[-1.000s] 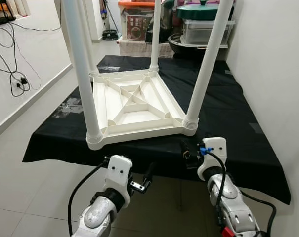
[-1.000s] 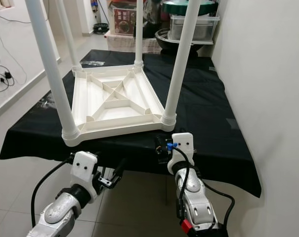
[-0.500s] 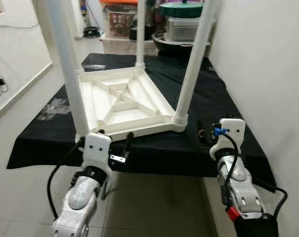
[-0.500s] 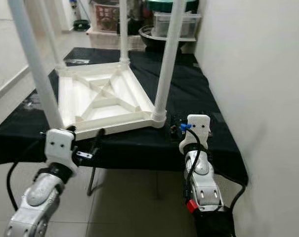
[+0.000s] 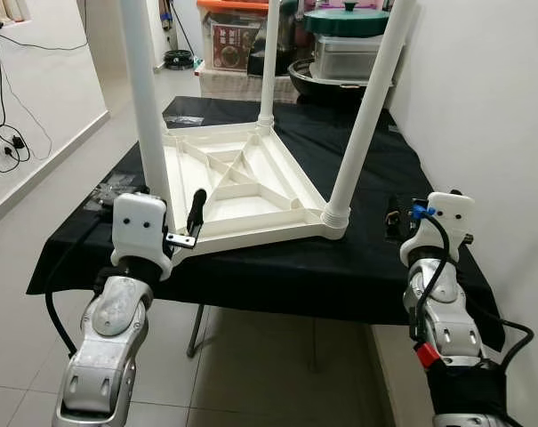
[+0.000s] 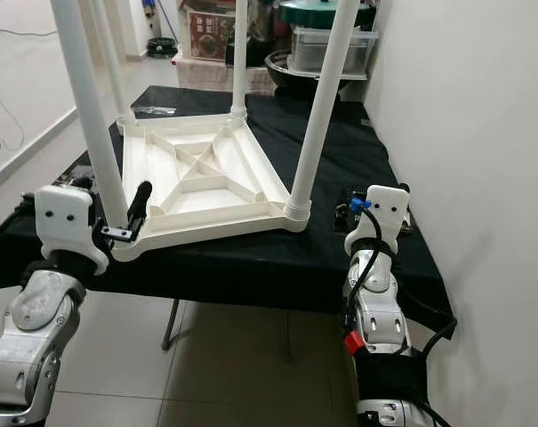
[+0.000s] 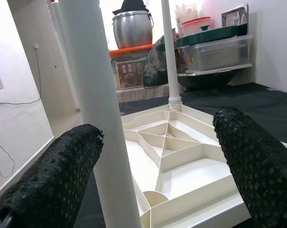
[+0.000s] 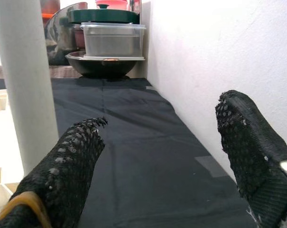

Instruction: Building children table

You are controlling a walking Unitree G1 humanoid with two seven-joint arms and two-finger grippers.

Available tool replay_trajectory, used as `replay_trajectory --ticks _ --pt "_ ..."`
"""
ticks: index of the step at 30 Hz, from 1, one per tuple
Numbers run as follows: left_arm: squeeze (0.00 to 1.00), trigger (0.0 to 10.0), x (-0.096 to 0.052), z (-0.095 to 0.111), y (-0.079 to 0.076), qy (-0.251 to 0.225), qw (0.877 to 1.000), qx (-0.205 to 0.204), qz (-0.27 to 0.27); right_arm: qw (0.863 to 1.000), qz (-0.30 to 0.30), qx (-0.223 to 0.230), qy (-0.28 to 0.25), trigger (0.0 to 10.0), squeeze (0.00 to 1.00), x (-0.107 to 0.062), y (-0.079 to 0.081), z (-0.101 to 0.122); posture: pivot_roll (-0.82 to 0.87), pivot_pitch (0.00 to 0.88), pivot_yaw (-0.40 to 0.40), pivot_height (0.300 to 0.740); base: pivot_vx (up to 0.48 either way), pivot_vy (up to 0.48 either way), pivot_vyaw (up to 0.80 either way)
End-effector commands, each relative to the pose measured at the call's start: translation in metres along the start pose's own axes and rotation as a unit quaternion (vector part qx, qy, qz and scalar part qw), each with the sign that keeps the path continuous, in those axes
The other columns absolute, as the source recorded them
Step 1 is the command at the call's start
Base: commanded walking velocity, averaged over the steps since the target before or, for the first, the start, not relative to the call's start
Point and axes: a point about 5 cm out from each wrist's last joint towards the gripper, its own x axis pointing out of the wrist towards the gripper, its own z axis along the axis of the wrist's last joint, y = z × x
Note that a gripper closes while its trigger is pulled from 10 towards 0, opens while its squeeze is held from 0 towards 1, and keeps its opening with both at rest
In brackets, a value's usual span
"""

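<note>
Four white legs stand up from the children's table [image 5: 242,182], which lies upside down on the black-covered worktop [image 5: 375,258], its ribbed underside facing up. The left pincer [image 7: 157,166] sits at the table's near left corner, its fingers [image 5: 196,206] spread apart on either side of the near left leg [image 5: 148,107] without closing on it; the wrist view shows the leg just inside the one finger and the ribbed underside beyond. The right pincer [image 8: 167,161] hovers over the worktop's right side, near the wall [image 5: 482,107], well apart from the near right leg [image 5: 362,124], with its fingers also spread wide and holding nothing. Compared with a second ago, both arms have risen from near the worktop's front edge: the left one has come up to the corner leg, and the right one has swung outward toward the wall. Beyond the table stand storage boxes [image 5: 353,55] and a dark pan with a clear, green-lidded box on it.
</note>
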Motion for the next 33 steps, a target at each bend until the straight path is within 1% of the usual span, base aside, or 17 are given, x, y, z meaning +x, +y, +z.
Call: replay_trajectory --ticks 1,6,7,8,10,11,14,16,17,23,25,27,31,33 --pt "0.0 10.0 -0.001 -0.006 -0.001 0.017 1.0 -0.002 -0.007 1.0 0.001 0.006 -0.006 10.0 0.0 -0.001 0.003 0.003 0.06 0.033 -0.06 0.74 0.0 0.0 0.0" --pt "0.0 10.0 -0.001 -0.007 -0.006 0.023 1.0 -0.01 -0.014 1.0 0.0 0.003 -0.004 10.0 0.0 -0.002 0.006 0.002 0.06 0.03 -0.061 0.74 0.0 0.0 0.0" --pt "0.0 10.0 -0.002 -0.008 -0.008 0.026 0.999 -0.016 -0.021 1.0 0.0 -0.003 -0.005 10.0 0.0 -0.002 0.007 0.002 0.06 0.029 -0.061 0.74 0.0 0.0 0.0" --pt "0.0 10.0 -0.003 -0.01 -0.013 0.034 0.998 -0.025 -0.039 1.0 0.001 -0.002 -0.004 10.0 0.0 -0.001 0.008 0.002 0.06 0.027 -0.061 0.74 0.0 0.0 0.0" --pt "0.0 10.0 -0.003 -0.01 -0.013 0.034 0.998 -0.025 -0.039 1.0 0.001 -0.002 -0.004 10.0 0.0 -0.001 0.008 0.002 0.06 0.027 -0.061 0.74 0.0 0.0 0.0" --pt "0.0 10.0 -0.004 -0.012 -0.016 0.039 0.997 -0.031 -0.057 1.0 -0.001 -0.007 -0.005 10.0 0.0 -0.001 0.007 0.002 0.06 0.027 -0.061 0.74 0.0 0.0 0.0" --pt "0.0 10.0 -0.006 -0.018 -0.027 0.055 0.992 -0.043 -0.103 1.0 -0.004 0.003 -0.006 10.0 0.0 0.001 0.007 0.004 0.06 0.028 -0.058 0.74 0.0 0.0 0.0" --pt "0.0 10.0 -0.006 -0.018 -0.027 0.055 0.992 -0.043 -0.103 1.0 -0.004 0.003 -0.006 10.0 0.0 0.001 0.007 0.004 0.06 0.028 -0.058 0.74 0.0 0.0 0.0" --pt "0.0 10.0 -0.006 -0.019 -0.03 0.055 0.991 -0.039 -0.116 1.0 -0.003 0.002 -0.007 10.0 0.0 0.001 0.008 0.004 0.06 0.031 -0.058 0.74 0.0 0.0 0.0" --pt "0.0 10.0 -0.004 -0.022 -0.032 0.058 0.99 -0.041 -0.121 1.0 -0.001 0.0 -0.008 10.0 0.0 0.0 0.009 0.005 0.06 0.035 -0.056 0.74 0.0 0.0 0.0" --pt "0.0 10.0 0.002 -0.024 -0.028 0.054 0.992 -0.025 -0.113 1.0 -0.004 -0.005 -0.01 10.0 0.0 0.0 0.008 0.006 0.05 0.043 -0.051 0.74 0.0 0.0 -0.54" --pt "0.0 10.0 0.005 -0.025 -0.026 0.052 0.992 -0.02 -0.112 1.0 -0.006 -0.003 -0.008 10.0 0.0 -0.001 0.008 0.006 0.06 0.046 -0.05 0.74 0.0 0.0 -0.8" --pt "0.0 10.0 0.005 -0.027 -0.027 0.059 0.992 -0.024 -0.113 1.0 -0.005 -0.001 -0.006 10.0 0.0 -0.002 0.008 0.005 0.06 0.048 -0.051 0.74 0.0 0.0 -0.8" --pt "0.0 10.0 0.005 -0.028 -0.027 0.061 0.991 -0.028 -0.115 1.0 -0.006 0.0 -0.009 10.0 0.0 -0.002 0.009 0.005 0.05 0.05 -0.047 0.74 0.257 0.0 -0.21"
